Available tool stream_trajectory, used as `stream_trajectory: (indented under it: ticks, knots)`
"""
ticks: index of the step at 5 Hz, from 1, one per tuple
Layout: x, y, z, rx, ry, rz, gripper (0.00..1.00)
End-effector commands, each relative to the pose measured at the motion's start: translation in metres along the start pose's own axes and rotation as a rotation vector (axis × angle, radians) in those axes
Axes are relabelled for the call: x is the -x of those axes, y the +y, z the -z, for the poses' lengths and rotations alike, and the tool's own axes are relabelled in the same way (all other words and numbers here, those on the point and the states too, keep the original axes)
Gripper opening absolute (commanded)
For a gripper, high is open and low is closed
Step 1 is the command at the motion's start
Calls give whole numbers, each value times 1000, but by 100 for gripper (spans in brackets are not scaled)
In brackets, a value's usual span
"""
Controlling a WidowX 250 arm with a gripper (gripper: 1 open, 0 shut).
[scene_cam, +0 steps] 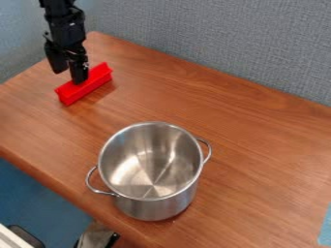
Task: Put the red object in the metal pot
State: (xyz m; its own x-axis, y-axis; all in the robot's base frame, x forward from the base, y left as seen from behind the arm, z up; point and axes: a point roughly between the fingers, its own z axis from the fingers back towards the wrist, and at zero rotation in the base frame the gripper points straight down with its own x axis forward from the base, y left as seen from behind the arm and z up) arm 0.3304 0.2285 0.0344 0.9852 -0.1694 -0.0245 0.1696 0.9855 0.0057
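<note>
The red object (83,85), a long bright red bar, lies flat on the wooden table (246,126) at the far left. Directly over its middle hangs my black gripper (68,69), open, its two fingers pointing down; one finger reaches the bar's middle, the other stands to its left. Nothing is held between the fingers. The metal pot (150,170), shiny and round with two loop handles, stands upright and empty toward the table's front, well to the right of and nearer than the bar.
A grey-blue wall (233,39) runs behind the table. The table's left edge and front edge drop off close to the bar and the pot. A dark object (93,238) sits below the table's front edge.
</note>
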Motion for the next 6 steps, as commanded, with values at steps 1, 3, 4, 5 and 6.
stream_trajectory:
  ticks: [1,3,4,5,6]
  knots:
    - [-5,8,-10,-31,-38,-3,100]
    - [-6,4,-2,-17,-35,2,0]
    - [-4,-3,-15,-14,-57,4,0]
    - [-3,-11,-29,-13,-83,6,0]
    - [-1,-17,-43,-13,-105,5,0]
